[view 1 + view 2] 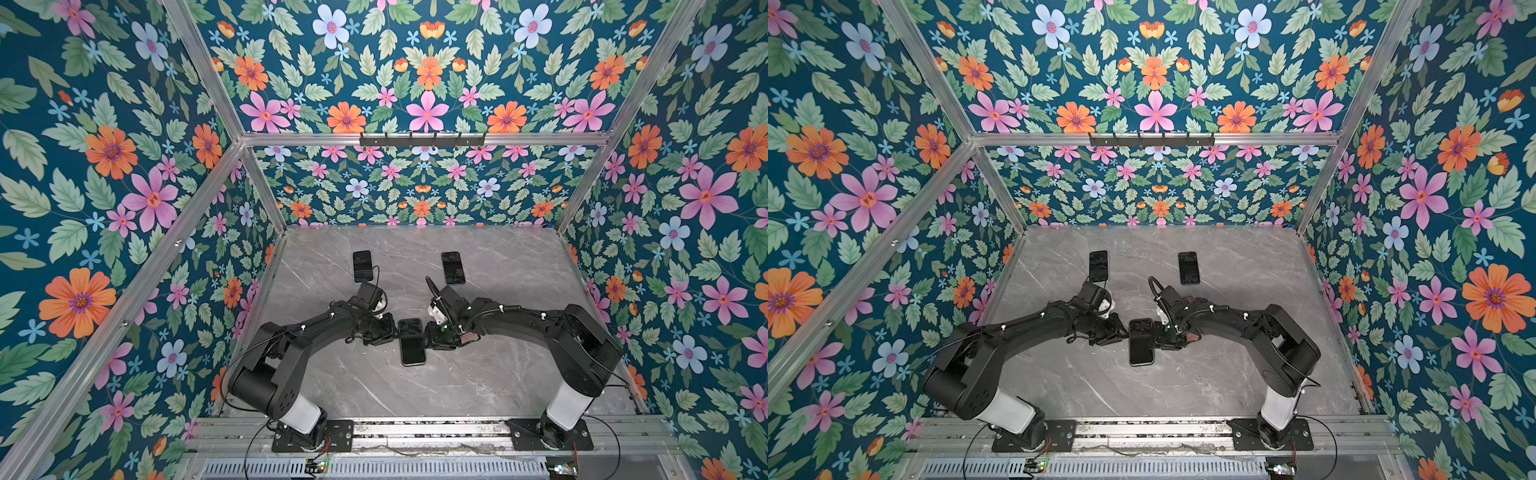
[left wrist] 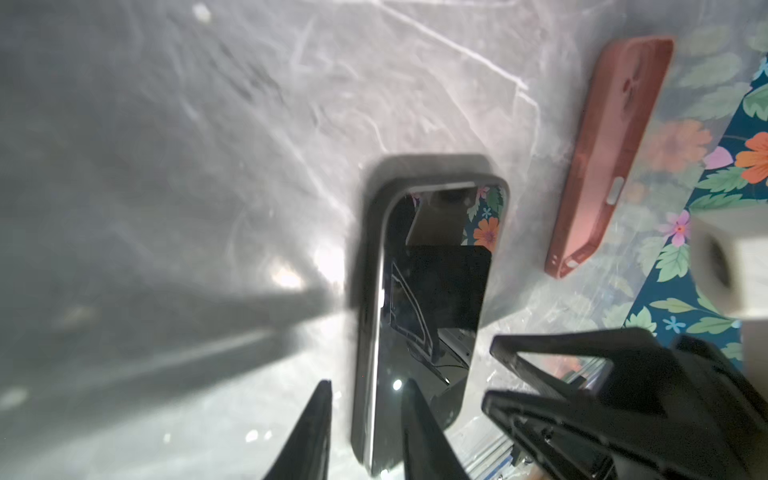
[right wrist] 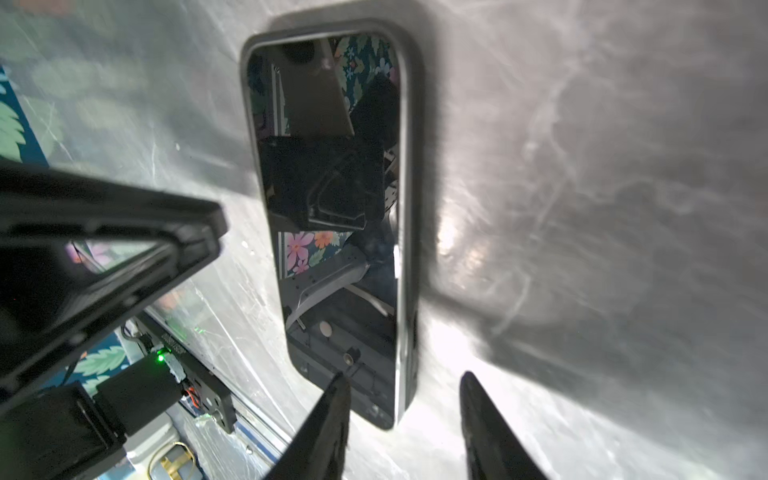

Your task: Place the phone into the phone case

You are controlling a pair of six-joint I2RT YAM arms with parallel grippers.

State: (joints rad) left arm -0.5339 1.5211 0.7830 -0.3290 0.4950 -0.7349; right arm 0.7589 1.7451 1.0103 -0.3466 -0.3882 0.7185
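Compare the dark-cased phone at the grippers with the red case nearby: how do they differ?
The dark-cased phone has a black rim; the red case is salmon red. The phone shows a glossy, reflecting screen; the red case looks matt. Both rest on the marble table.

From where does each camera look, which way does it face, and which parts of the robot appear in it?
Both top views: high over the bases, facing down and forward on the table; left arm, right arm whole.
Left wrist: on the left arm, facing past the left end effector at the middle phone; right end effector shows.
Right wrist: on the right arm, facing the same phone; both end effectors show.
Shared: every view shows that phone.
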